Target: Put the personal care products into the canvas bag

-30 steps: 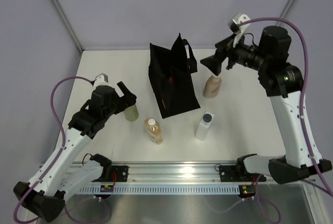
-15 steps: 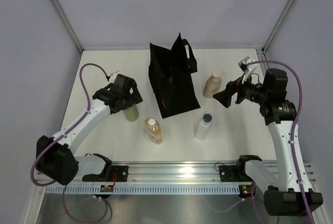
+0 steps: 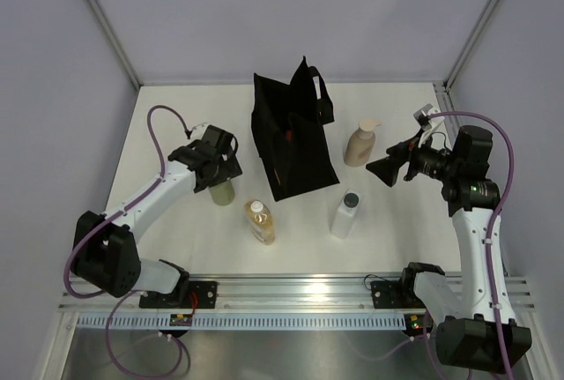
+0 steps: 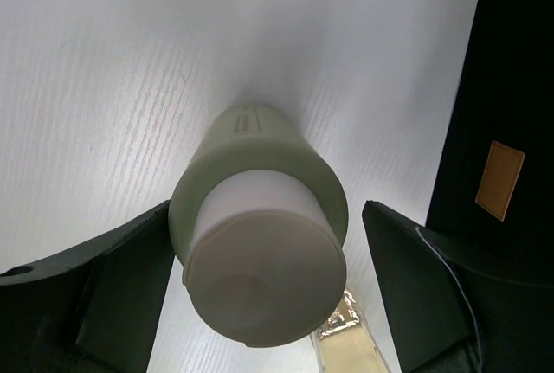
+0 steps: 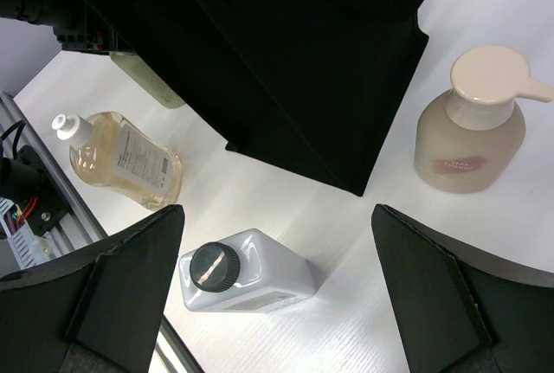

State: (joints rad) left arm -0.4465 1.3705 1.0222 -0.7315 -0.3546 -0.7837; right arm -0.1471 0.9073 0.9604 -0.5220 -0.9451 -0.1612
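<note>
Black canvas bag point(image 3: 291, 137) stands at the far middle of the white table point(image 3: 176, 230), its two loop handles sticking up and its mouth open to the top. From where I watch, four bottles are out on the table around it.

The pale olive bottle point(image 3: 222, 191) stands just left of the bag, and the left gripper point(image 3: 218, 171) hangs right over it. In the left wrist view the claw is spread wide, one dark finger point(image 4: 112, 286) on each side of the bottle's white cap. The finger on the bag side has a clear strip of table between it and the bottle. The other sits close against it, and I cannot tell if it touches. A tan label point(image 4: 500, 178) shows on the bag beside it.

The amber bottle point(image 3: 260, 221) lies in front of the bag, near the rail. To its right is the clear bottle with the black cap point(image 3: 345, 213). The beige pump bottle point(image 3: 360, 143) stands upright just beside the bag's right side.

The right gripper point(image 3: 388, 171) hovers to the right of the pump bottle, well above the table, its claw released and holding nothing. The bag and the clear bottle show between its fingers in the right wrist view, the pump beyond the right finger.
</note>
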